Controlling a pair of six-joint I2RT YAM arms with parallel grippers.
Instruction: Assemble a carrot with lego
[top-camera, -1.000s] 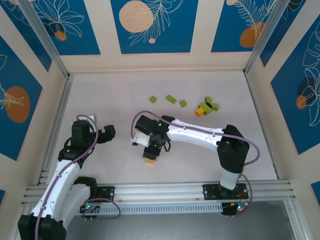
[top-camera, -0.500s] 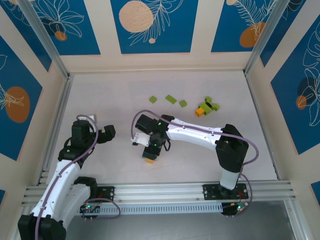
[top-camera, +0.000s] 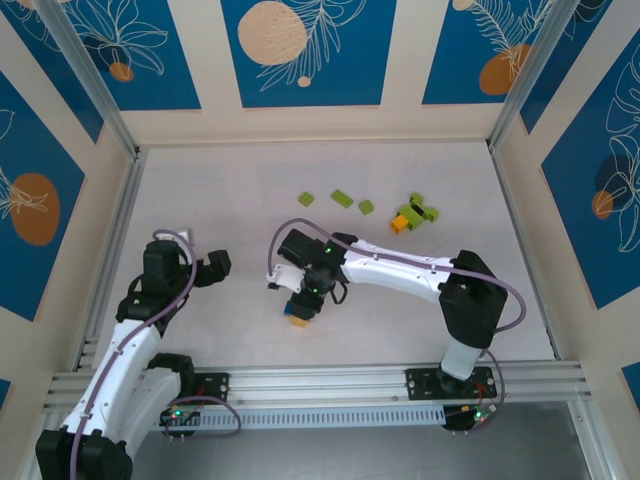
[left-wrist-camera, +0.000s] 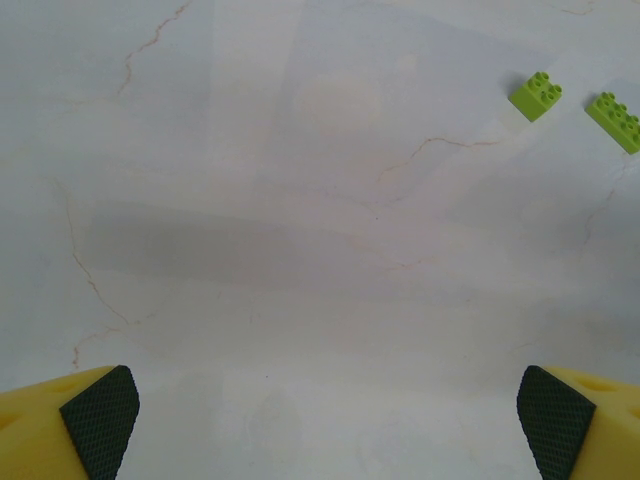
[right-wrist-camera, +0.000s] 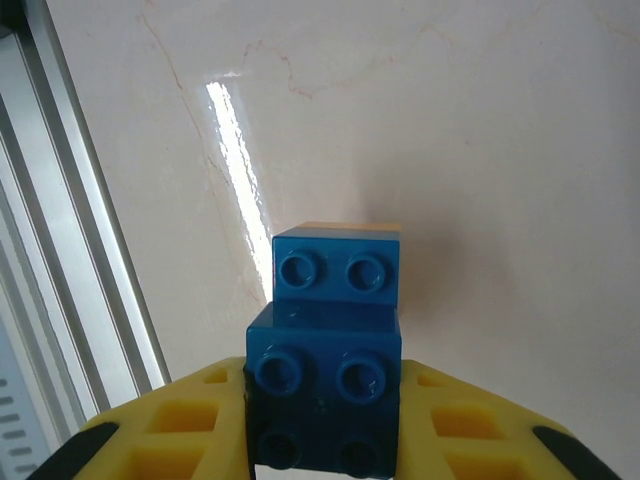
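In the top view, the right gripper (top-camera: 301, 303) is seen close to the middle of the table (top-camera: 220, 190), a little toward 7 o'clock, with its arm stretched in from 4 o'clock. Its claw is pressed onto a small lego stack (top-camera: 297, 319). In the right wrist view, two blue bricks (right-wrist-camera: 333, 330) are pinched between the yellow fingers (right-wrist-camera: 190, 425). Their studs are turned toward the camera and one brick is stepped above the other. The edge of an orange brick (right-wrist-camera: 350, 226) is shown at the stack's far end, at 12 o'clock. Whether the stack touches the table cannot be told.

The left gripper (top-camera: 214, 265) is seen at 9 o'clock, well apart from every brick. In the left wrist view its claw is spread wide, with the dark pads (left-wrist-camera: 100, 415) set at 7 and 5 o'clock and bare table between them.

The remaining lego is found along the far half of the table. Three loose lime-green bricks (top-camera: 343, 198) are laid in a row from 11 to 1 o'clock. A clump (top-camera: 418, 211) of green pieces is placed at 2 o'clock, with an orange piece (top-camera: 399, 225) at its 7 o'clock end.
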